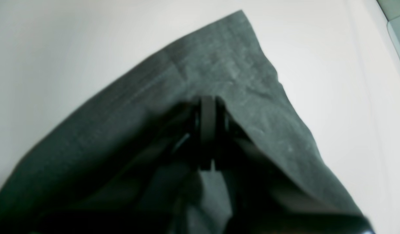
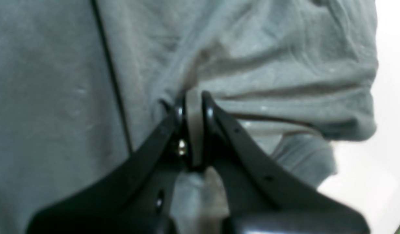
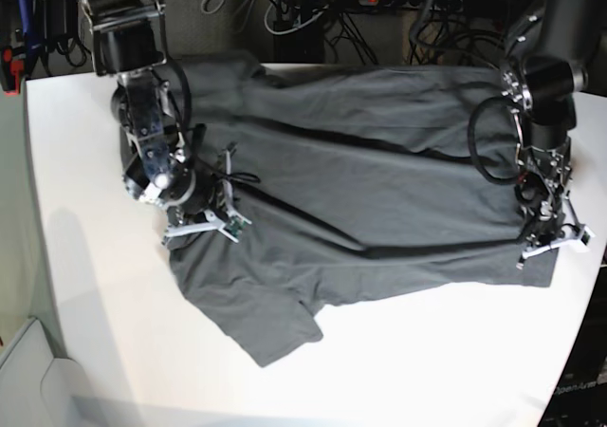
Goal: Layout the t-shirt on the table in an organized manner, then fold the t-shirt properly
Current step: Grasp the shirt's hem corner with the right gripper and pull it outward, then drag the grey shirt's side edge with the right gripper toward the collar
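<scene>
Spreading is the stage I judge myself to be in, with none of the folding begun. The white surface [image 3: 95, 285] is the biggest thing here and takes up most of the base view. Across its far half lies the t-shirt [image 3: 379, 190], dark grey, opened out wide from left to right but far from flat: long creases run across the body, and one short sleeve [image 3: 256, 318] sticks out toward the near edge on the left. So the layout is partly done (the cloth is open, not bunched); what is left is to pull out the creases, square the edges, and then make every fold.

My left claw [image 1: 208, 130] is at the right end of the cloth, near the right edge of the surface, clenched on the shirt's edge. From its wrist view the fabric drapes over and around the fingers and runs away to a pointed corner [image 1: 240, 13] lying on the white top.

My right claw [image 2: 193, 126] is at the left end, above the sleeve, also clenched, with a ridge of grey cloth pinched between the tips. The cloth gathers into wrinkles right at the pinch, and a seam line runs just left of it.

With both ends held, the shirt stretches between my two claws.
</scene>
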`<state>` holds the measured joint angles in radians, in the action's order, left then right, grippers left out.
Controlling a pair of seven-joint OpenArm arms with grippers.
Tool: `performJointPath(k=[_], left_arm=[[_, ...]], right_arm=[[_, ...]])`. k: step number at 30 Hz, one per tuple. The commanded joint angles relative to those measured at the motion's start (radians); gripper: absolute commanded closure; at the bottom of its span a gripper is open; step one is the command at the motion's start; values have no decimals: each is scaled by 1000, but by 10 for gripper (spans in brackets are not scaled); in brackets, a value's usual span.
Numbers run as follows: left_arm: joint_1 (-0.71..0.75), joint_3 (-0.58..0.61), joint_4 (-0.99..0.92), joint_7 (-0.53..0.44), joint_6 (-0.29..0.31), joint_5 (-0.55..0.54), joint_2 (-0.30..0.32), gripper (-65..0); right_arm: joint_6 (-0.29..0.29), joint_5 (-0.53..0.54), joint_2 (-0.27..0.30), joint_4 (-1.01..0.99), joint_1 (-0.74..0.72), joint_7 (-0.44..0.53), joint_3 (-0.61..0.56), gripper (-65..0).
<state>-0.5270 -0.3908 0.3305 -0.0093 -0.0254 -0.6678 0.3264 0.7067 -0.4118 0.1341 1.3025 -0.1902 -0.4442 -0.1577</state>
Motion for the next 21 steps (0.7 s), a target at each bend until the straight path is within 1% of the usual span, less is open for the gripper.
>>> performJointPath(k=[1, 3, 6, 8, 9, 11, 14, 16, 21], left_arm=[[14, 2, -15, 108, -63, 1, -5, -2], [14, 2, -15, 108, -63, 1, -3, -2], [12, 2, -14, 108, -63, 1, -3, -2], [3, 2, 2, 111, -63, 1, -5, -2], [1, 2, 29, 125, -63, 1, -8, -2], [6, 2, 114, 200, -63, 0, -11, -2], [25, -6, 272, 319, -63, 0, -14, -2], [37, -6, 374, 363, -69, 0, -17, -2], [97, -7, 556, 431, -72, 0, -37, -2]], right_arm=[[-9, -12, 32, 12, -21, -6, 17, 0], [-9, -12, 43, 12, -25, -6, 16, 0], [-9, -12, 78, 12, -24, -6, 16, 0], [-9, -12, 86, 16, -24, -6, 17, 0], [-9, -12, 86, 21, -25, -6, 20, 0], [-9, -12, 91, 53, -36, -6, 62, 0], [-9, -12, 86, 117, -45, -8, 99, 0], [-9, -11, 81, 144, -71, -8, 102, 0], [-9, -11, 8, 116, -142, -8, 103, 0]])
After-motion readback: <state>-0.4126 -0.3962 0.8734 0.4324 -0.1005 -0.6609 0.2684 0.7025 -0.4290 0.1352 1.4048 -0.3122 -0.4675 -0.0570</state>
